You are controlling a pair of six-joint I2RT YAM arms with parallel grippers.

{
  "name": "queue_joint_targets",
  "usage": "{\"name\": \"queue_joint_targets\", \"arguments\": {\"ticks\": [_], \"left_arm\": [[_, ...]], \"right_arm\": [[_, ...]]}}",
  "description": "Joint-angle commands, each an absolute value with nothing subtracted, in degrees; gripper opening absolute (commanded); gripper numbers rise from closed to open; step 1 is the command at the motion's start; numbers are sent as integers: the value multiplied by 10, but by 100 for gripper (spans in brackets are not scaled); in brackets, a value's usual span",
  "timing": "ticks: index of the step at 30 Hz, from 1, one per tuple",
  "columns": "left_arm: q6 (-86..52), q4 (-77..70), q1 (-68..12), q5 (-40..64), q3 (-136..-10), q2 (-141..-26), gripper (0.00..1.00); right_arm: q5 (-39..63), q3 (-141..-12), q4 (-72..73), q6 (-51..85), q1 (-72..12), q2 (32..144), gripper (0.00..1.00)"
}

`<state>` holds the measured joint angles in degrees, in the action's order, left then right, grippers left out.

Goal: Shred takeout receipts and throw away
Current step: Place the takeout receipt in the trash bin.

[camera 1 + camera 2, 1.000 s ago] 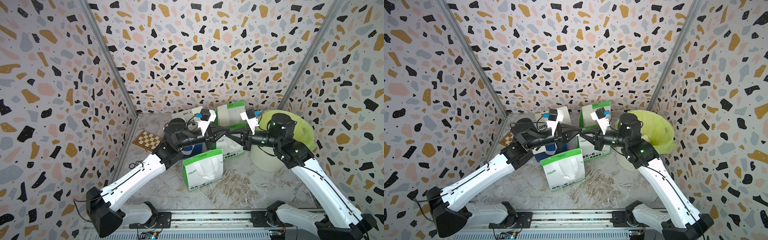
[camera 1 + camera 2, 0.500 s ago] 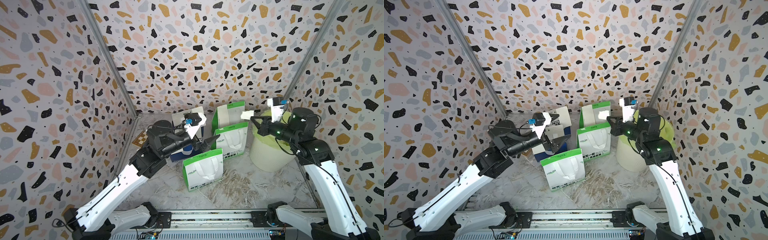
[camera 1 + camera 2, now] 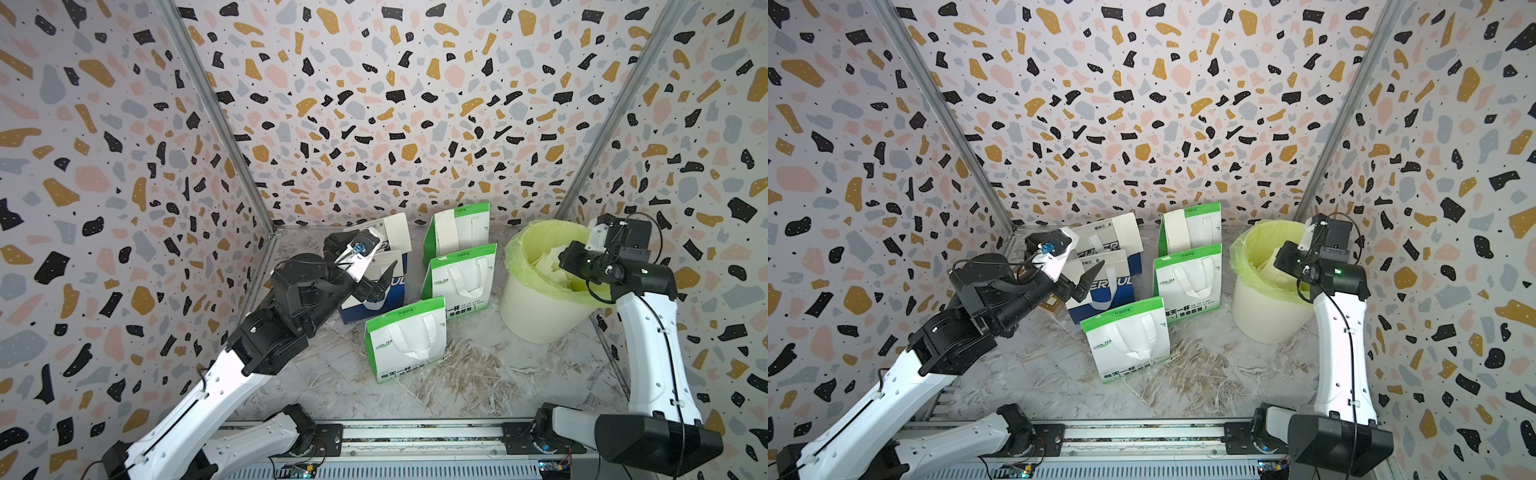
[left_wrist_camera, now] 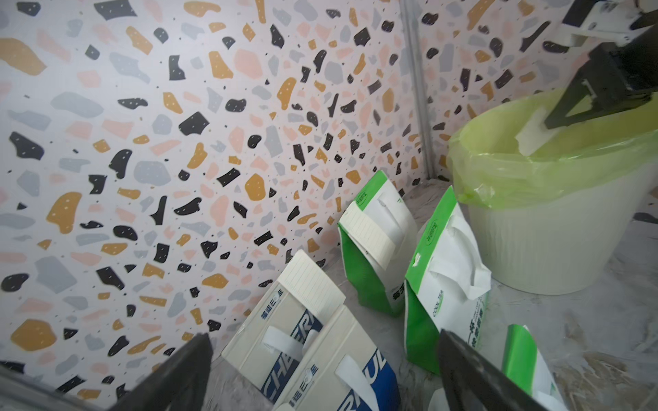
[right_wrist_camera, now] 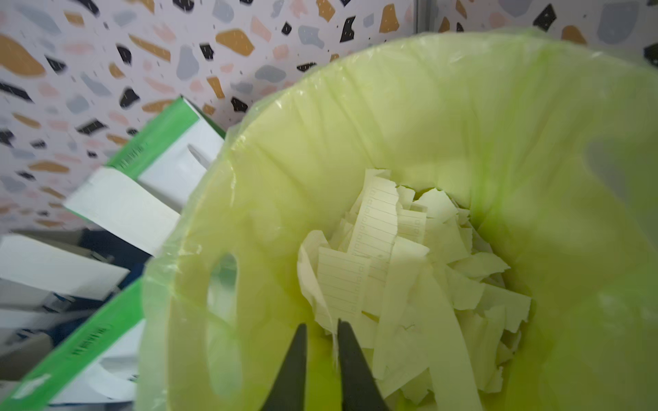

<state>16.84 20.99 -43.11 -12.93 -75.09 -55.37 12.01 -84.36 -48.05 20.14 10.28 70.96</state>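
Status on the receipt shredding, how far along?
Done: torn cream ruled paper pieces lie in the white bin with yellow-green liner. In hand: right gripper, jaws slightly parted, has a torn scrap at its tips over the bin; left gripper is open, empty. Remaining: a whole ruled receipt on the rear blue-and-white bag and another on the rear green-and-white bag.

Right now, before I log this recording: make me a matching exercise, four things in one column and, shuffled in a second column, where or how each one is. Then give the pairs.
Column A
1. left gripper
2. right gripper
3. torn receipt pieces
4. rear green bag

Column B
a. lying inside the bin
b. has a whole receipt on its face
c. wide open, by the blue bags
d. over the open bin

Pairs: 1-c, 2-d, 3-a, 4-b
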Motion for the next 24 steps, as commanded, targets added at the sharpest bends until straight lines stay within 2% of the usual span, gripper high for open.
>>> {"name": "queue_joint_targets", "arguments": {"ticks": [1, 3, 6, 13, 16, 21, 22, 24], "left_arm": [[146, 213, -424, -232, -742, -551, 98], [129, 219, -413, -239, -741, -548, 99], [104, 244, -390, -231, -743, -550, 99], [58, 313, -321, -195, -744, -561, 98], [22, 354, -259, -138, -758, -580, 88], [25, 410, -196, -65, -771, -624, 72], [22, 414, -190, -52, -770, -628, 65], [21, 415, -183, -44, -761, -634, 36]], "right_arm": [[155, -844, -499, 181, 105, 693, 42], [167, -849, -502, 172, 105, 696, 54], [188, -858, -509, 160, 105, 704, 61], [262, -874, -470, 147, 80, 677, 65], [263, -891, -425, 151, 40, 650, 64], [336, -936, -378, 138, -50, 653, 62], [340, -947, -381, 134, -77, 661, 62], [352, -982, -401, 118, -141, 693, 63]]}}
